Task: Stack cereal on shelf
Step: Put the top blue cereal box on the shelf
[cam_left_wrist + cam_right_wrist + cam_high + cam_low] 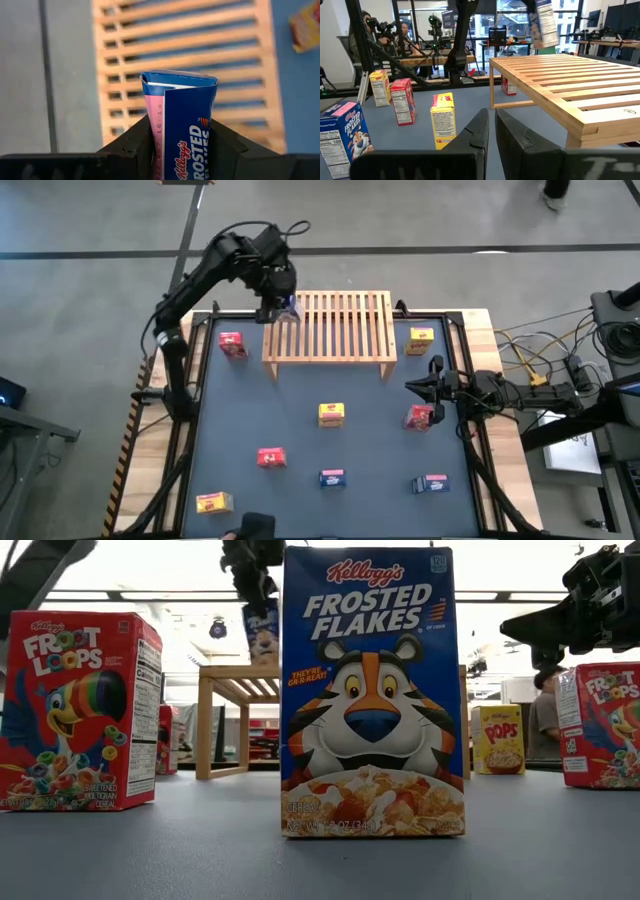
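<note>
Worktop (pixel 300 480): dark mat, most of the stock loose on it. Shelf (pixel 330 328) sits at 12 o'clock on it, slats bare so far as we can see, nothing stacked yet.

Left hand (pixel 278 308) is over the shelf's 9 o'clock end, clamped on a blue Frosted Flakes box (pixel 187 125). We read the grip as across the narrow sides with the box hanging below the fingers, so it can go down upright on the slats; that's our judgement. The box is clear of the wood, hanging above it.

Right hand (pixel 425 387) is parked at 3 o'clock, fingers closed on nothing, just beside a red box (pixel 421 416) and out of the left arm's way.

Rest of the cereal on the worktop: red box (pixel 232 344) at 10, yellow (pixel 421 340) at 2, yellow (pixel 331 414) centre, red (pixel 271 457) at 7, blue (pixel 332 477) at 6, blue (pixel 431 483) at 5, yellow (pixel 211 502) far at 7.
</note>
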